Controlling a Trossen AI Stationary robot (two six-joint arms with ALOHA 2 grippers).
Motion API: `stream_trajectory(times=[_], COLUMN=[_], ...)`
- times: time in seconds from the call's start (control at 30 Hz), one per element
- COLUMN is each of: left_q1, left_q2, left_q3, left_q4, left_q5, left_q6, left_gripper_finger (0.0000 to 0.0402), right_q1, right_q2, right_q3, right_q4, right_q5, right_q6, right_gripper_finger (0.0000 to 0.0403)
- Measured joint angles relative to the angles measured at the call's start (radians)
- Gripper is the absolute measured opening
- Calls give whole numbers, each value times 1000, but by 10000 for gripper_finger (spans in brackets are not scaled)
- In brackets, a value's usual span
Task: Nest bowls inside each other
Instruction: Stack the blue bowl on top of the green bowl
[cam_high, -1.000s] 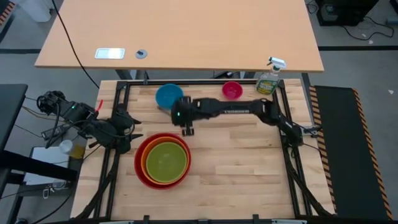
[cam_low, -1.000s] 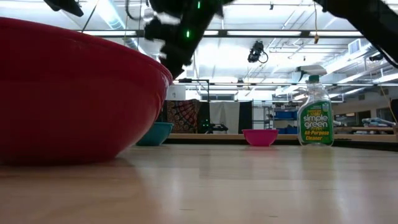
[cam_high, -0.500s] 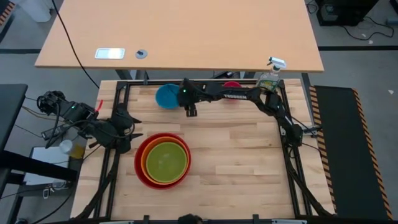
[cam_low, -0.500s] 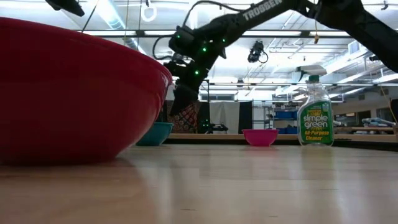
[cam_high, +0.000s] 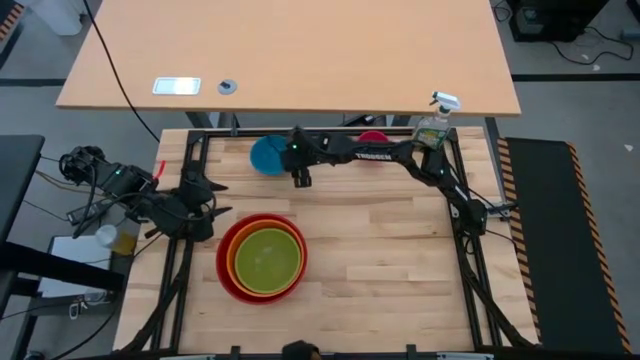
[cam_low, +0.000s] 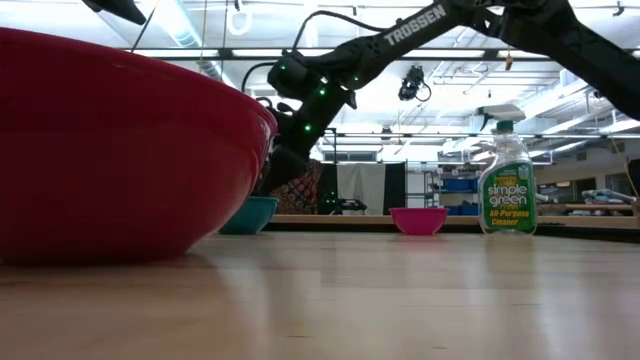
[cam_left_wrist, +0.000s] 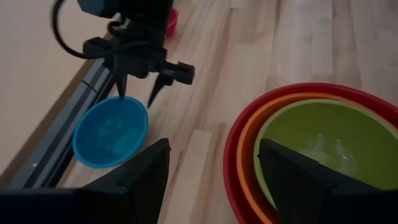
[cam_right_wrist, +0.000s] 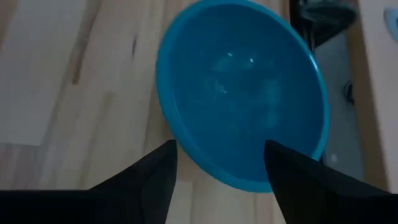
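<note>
The blue bowl (cam_high: 268, 155) rests on its base near the table's far edge. My right gripper (cam_high: 300, 180) hovers open by the bowl's right rim (cam_right_wrist: 217, 177). One finger (cam_left_wrist: 119, 87) is over the rim and the other (cam_left_wrist: 155, 93) is outside it, and neither touches. The green bowl (cam_high: 267, 260) sits nested in the orange one (cam_high: 233, 262), which sits in the red one (cam_high: 222, 275), at the near left. The pink bowl (cam_high: 372, 143) stands at the far edge, partly behind my right arm. My left gripper (cam_left_wrist: 214, 180) waits open at the table's left edge.
A spray bottle of green cleaner (cam_high: 432, 125) stands at the table's far right corner. The black frame rail (cam_left_wrist: 68, 130) runs just behind the blue bowl. Bare wood (cam_high: 380, 250) lies to the right of the stack.
My right gripper has swung from above the table's middle toward the far edge and sunk toward the blue bowl, ending at the bowl's right rim. The bowls have stayed where they were.
</note>
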Motion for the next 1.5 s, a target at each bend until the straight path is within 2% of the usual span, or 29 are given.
stream_trajectory(times=[0.1,0.2,0.33,0.43,0.57,0.7,0.83,1.0,1.23,1.5], left_q1=[0,5,90,217,439,674,888,1099,1293,1428], left_q2=[0,8,64,114,154,174,221,344,523,698], left_q3=[0,0,0,-1,-1,-1,-1,-1,-1,-1], left_q4=[11,6,-18,-10,59,200,298,306,378,468], left_q5=[0,-6,7,34,102,294,492,580,748,739], left_q6=[-5,-64,-81,7,229,439,559,674,753,749], left_gripper_finger=[251,251,239,222,196,182,176,176,176,176], right_q1=[-13,-6,28,44,46,49,61,83,148,211], right_q2=[0,-2,-45,-98,-157,-195,-223,-261,-330,-349], right_q3=[0,0,0,0,0,0,-73,-216,-316,-317], right_q4=[-16,-32,-48,-94,-199,-279,-268,-172,-27,4], right_q5=[-31,-12,37,46,50,52,54,62,90,93], right_q6=[46,69,78,90,143,191,208,246,269,265], right_gripper_finger=[233,222,218,217,217,216,211,203,201,200])
